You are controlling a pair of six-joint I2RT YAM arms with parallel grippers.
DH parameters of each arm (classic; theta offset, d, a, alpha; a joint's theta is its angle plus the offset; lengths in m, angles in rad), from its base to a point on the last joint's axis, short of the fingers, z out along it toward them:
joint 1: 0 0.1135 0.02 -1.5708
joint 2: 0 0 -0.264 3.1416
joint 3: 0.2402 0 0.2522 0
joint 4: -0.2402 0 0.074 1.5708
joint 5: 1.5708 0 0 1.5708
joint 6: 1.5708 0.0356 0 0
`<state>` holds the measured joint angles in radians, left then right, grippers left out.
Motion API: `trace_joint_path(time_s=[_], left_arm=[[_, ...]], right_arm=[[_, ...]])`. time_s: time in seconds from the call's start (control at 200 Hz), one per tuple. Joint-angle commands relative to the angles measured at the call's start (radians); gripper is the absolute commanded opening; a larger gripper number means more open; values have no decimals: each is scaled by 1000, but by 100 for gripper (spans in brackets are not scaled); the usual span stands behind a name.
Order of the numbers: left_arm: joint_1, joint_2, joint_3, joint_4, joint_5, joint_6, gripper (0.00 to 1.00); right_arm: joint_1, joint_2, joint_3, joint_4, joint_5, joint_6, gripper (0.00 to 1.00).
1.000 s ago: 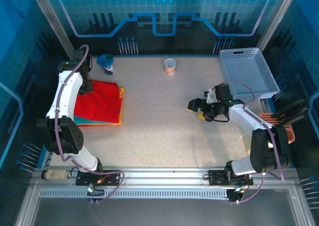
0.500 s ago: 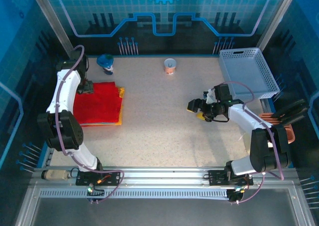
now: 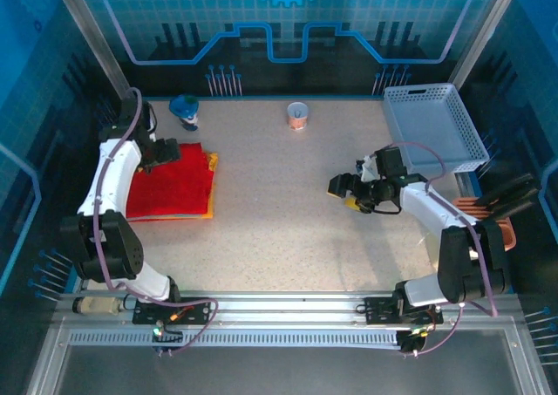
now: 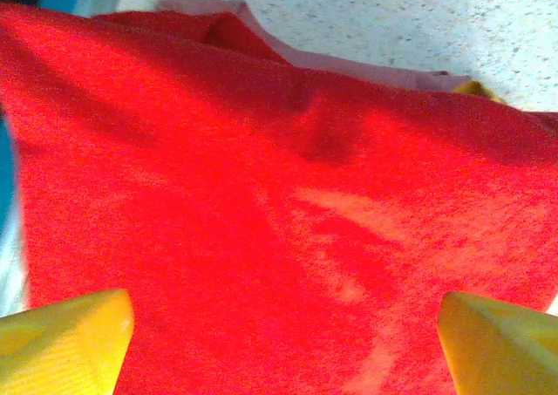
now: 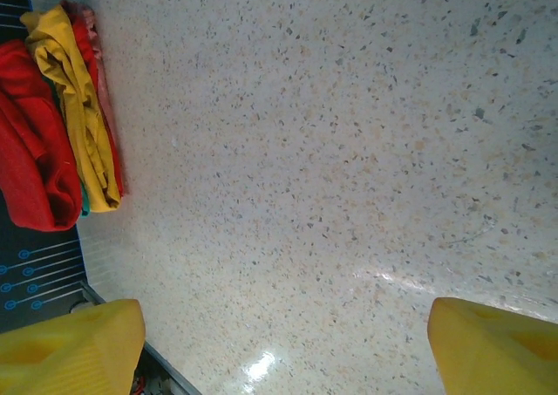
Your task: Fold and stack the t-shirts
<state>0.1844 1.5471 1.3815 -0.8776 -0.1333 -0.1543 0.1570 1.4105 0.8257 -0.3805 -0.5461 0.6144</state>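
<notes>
The folded t-shirts lie stacked at the table's left. The red t-shirt (image 3: 173,182) is on top, with the yellow-orange one's edge (image 3: 212,184) showing along its right side. My left gripper (image 3: 166,152) is open at the stack's far edge, its yellow fingertips (image 4: 65,343) spread wide well above the red cloth (image 4: 261,203), holding nothing. From the side, the right wrist view shows the red t-shirt (image 5: 30,151), the yellow-orange one (image 5: 78,107) and a sliver of teal (image 5: 85,200). My right gripper (image 3: 342,190) hangs open over bare tabletop (image 5: 305,151) right of centre.
A white lattice basket (image 3: 436,129) stands at the back right. At the back edge there is a small cup (image 3: 297,114) in the middle and a blue object (image 3: 185,110) just behind the stack.
My left gripper has opened and let go of the red t-shirt, then shifted a little to the right. The red cloth has settled flat on the stack. The right arm has stayed put.
</notes>
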Motion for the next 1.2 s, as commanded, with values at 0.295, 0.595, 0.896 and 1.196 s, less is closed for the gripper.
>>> trace_joint_path(time_s=[0.295, 0.595, 0.896, 1.196], left_arm=[[29, 9, -98, 73, 12, -76, 91], [89, 238, -62, 35, 16, -197, 89], [130, 331, -69, 55, 104, -206, 86], [79, 103, -70, 57, 88, -157, 89]], right_arm=[[-31, -59, -6, -86, 55, -71, 88], [-75, -63, -24, -93, 28, -77, 88], [-115, -102, -61, -103, 5, -88, 88], [-126, -111, -58, -97, -11, -93, 88]])
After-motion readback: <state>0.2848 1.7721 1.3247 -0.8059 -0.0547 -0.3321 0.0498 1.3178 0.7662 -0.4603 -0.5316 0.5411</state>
